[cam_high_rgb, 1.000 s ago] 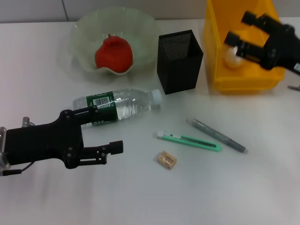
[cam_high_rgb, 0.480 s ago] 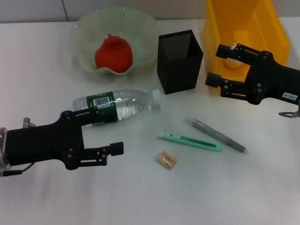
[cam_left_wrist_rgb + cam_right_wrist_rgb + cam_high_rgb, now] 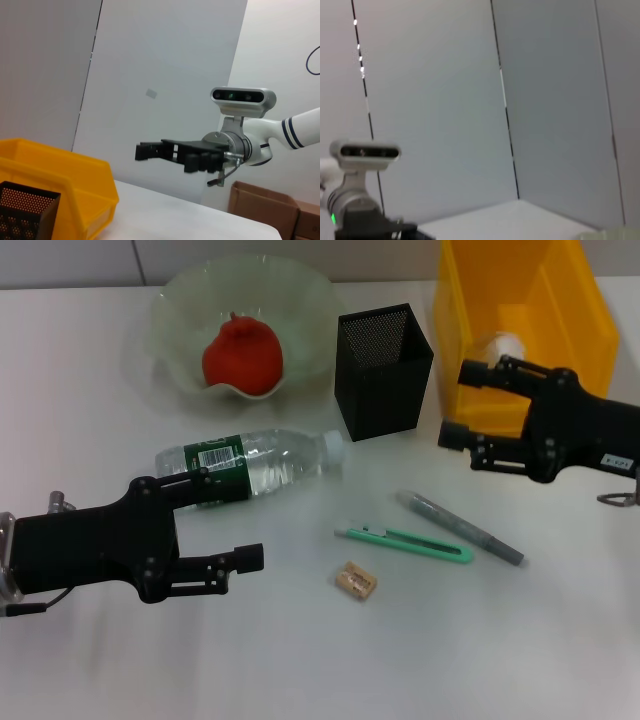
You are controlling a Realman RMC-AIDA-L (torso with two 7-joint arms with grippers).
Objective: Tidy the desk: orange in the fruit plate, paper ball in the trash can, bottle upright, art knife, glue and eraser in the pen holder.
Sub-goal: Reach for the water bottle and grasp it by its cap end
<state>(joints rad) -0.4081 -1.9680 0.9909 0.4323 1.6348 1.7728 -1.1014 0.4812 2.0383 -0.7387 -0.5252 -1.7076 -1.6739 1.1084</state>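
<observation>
Already your paper ball (image 3: 503,345) lies inside the trash can (image 3: 470,330), and the orange (image 3: 241,353) sits in the fruit plate (image 3: 180,300). The right gripper (image 3: 455,404), fingers spread and empty, hangs just before the bin's front wall, near the pen holder (image 3: 383,370). The bottle (image 3: 250,465) lies on its side; art knife (image 3: 405,541), glue (image 3: 460,528) and eraser (image 3: 355,581) wait on the desk (image 3: 500,640). Your left gripper (image 3: 230,515) hovers open beside the bottle, probably ready to right it.
</observation>
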